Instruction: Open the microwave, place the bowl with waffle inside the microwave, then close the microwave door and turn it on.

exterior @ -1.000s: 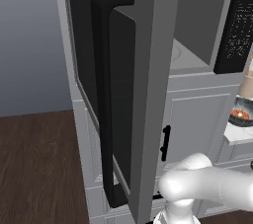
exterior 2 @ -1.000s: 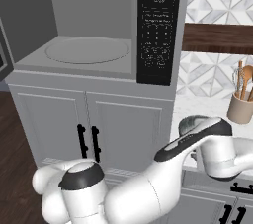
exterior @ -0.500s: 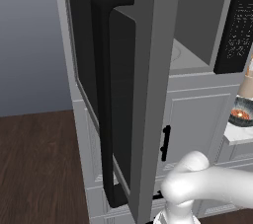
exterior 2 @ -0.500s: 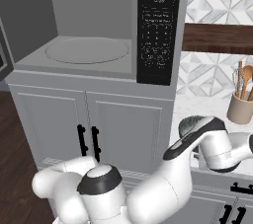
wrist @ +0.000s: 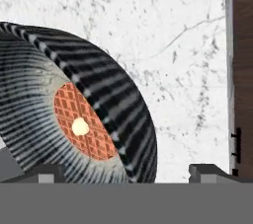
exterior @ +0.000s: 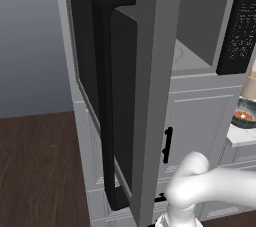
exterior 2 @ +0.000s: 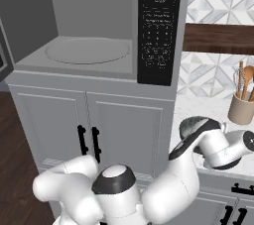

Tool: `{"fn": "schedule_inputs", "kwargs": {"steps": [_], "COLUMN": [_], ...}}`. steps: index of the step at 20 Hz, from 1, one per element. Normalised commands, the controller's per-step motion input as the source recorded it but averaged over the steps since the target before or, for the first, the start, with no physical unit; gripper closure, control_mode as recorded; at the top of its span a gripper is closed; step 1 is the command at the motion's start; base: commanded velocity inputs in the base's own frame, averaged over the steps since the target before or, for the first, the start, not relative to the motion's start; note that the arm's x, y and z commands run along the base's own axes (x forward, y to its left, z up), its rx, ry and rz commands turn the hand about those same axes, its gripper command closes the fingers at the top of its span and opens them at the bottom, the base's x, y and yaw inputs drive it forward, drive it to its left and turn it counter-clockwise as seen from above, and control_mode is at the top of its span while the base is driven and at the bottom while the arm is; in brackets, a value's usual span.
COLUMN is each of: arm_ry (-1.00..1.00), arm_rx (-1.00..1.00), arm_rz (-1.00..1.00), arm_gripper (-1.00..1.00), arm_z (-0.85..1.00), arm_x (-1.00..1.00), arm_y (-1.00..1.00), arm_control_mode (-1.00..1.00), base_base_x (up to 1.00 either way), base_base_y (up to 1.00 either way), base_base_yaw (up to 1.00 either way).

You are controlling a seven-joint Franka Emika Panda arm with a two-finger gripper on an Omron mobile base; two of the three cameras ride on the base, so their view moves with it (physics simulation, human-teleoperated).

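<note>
Left base: microwave door (exterior: 117,91) swung wide open; bowl (exterior: 244,116) on the counter (exterior: 239,136) right of it. Right base: microwave (exterior 2: 94,26) cavity bare, turntable only. Hand: gripper (wrist: 126,171) jaws wide, holding nothing, over the striped bowl with waffle (wrist: 84,124) inside.

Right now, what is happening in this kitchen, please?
A white robot arm is working at the microwave. The microwave door is swung wide open and the turntable inside is bare. The gripper is open and hovers over the striped bowl with the waffle, which sits on the marble counter. The bowl is not yet gripped.
</note>
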Motion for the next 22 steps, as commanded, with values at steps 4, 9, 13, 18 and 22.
{"fn": "schedule_inputs", "kwargs": {"steps": [4,9,13,18,22], "arm_ry": [0.19,0.15,0.06,0.00,0.00], "arm_rx": [0.09,0.08,0.02,0.00,0.00], "arm_rz": [0.01,0.00,0.00,0.02,0.12], "arm_gripper": [-1.00,-1.00,1.00,1.00,1.00], "arm_z": [-0.22,-0.27,-0.31,-0.02,0.02], "arm_x": [0.18,0.17,0.09,-0.03,-0.33], "arm_y": [-0.36,-0.26,-0.02,0.00,0.00], "arm_control_mode": [-1.00,-1.00,-1.00,-1.00,-1.00], "base_base_x": [0.00,0.00,0.00,0.00,0.00], "base_base_y": [0.00,0.00,0.00,0.00,0.00], "base_base_yaw": [0.00,0.00,0.00,0.00,0.00]}}
